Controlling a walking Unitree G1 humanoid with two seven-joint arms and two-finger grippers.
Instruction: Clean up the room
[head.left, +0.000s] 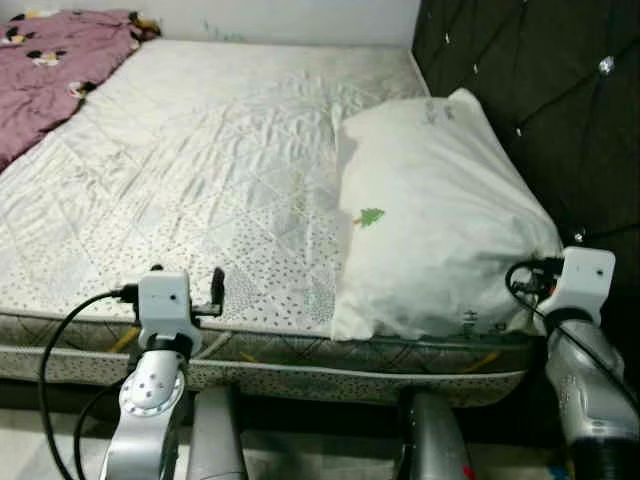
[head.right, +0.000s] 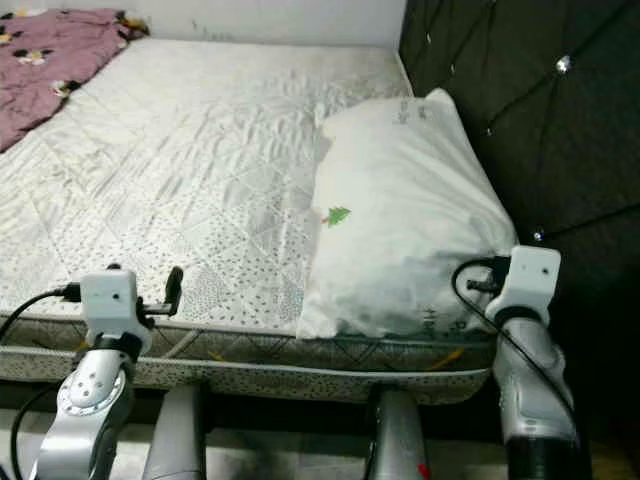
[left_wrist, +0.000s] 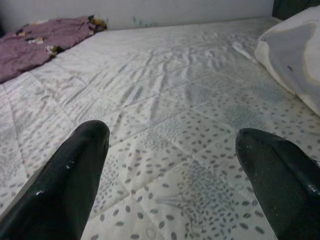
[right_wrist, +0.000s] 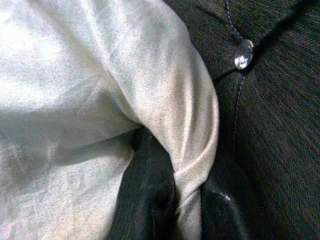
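Quilted mattress (head.left: 200, 190) fills the bedroom view, headboard (head.left: 540, 90) to the right. Right gripper (right_wrist: 187, 200) is pinched on a fold of the pillow's (head.left: 440, 220) near corner, beside the headboard, probably to drag it straight. Left gripper (left_wrist: 170, 170) hovers spread wide and empty over the mattress edge, likely waiting its turn. Far off, a purple blanket (head.left: 50, 60) lies crumpled.
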